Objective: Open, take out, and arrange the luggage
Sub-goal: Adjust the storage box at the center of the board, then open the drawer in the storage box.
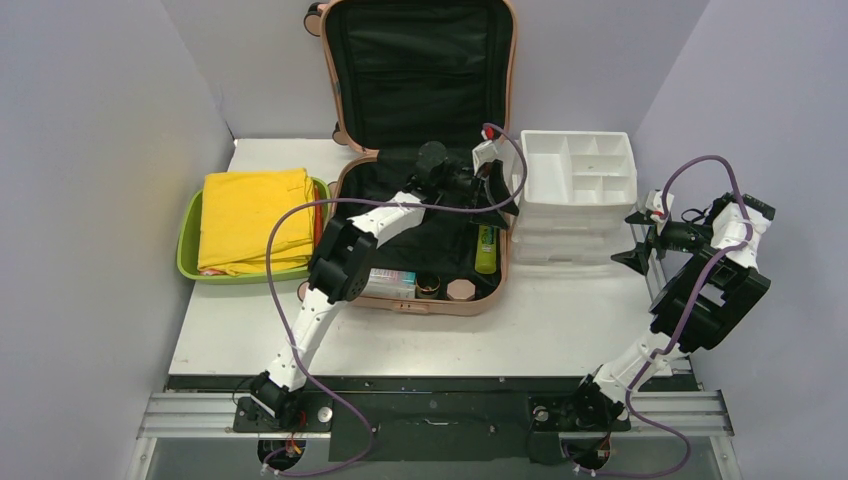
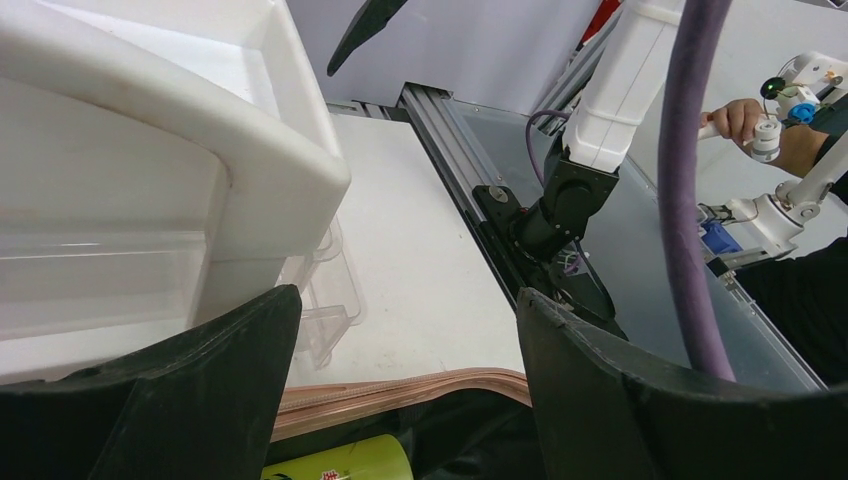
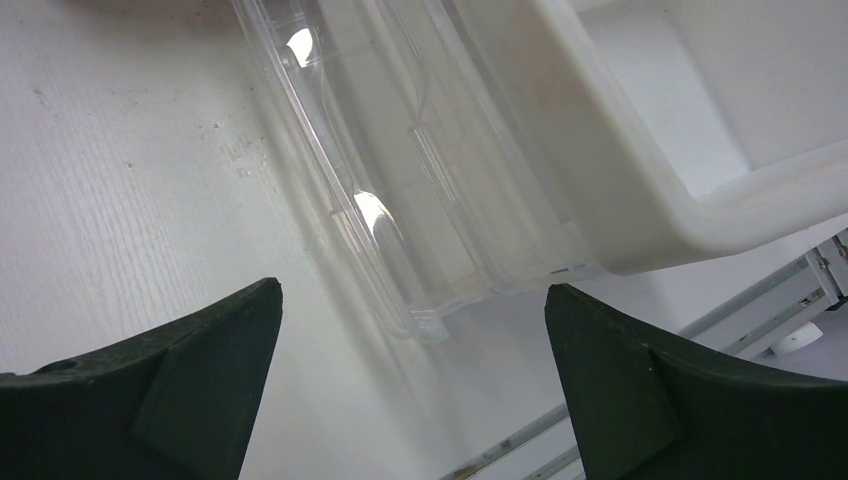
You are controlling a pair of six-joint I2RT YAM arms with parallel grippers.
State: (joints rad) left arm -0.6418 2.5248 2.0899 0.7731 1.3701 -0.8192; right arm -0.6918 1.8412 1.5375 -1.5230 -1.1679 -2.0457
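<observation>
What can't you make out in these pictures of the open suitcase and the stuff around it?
Top view: the left arm covers the middle of the luggage floor.
Top view: the yellow cloth hides what is in the green tub.
Top view: the label on the green tube is too small to read.
Left wrist view: the white organizer is cut off by the frame edge.

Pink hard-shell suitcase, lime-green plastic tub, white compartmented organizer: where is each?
pink hard-shell suitcase [image 1: 420,70], top view, lid's black lining
lime-green plastic tub [image 1: 189,238], top view, left rim
white compartmented organizer [image 1: 545,175], top view, left compartment
</observation>
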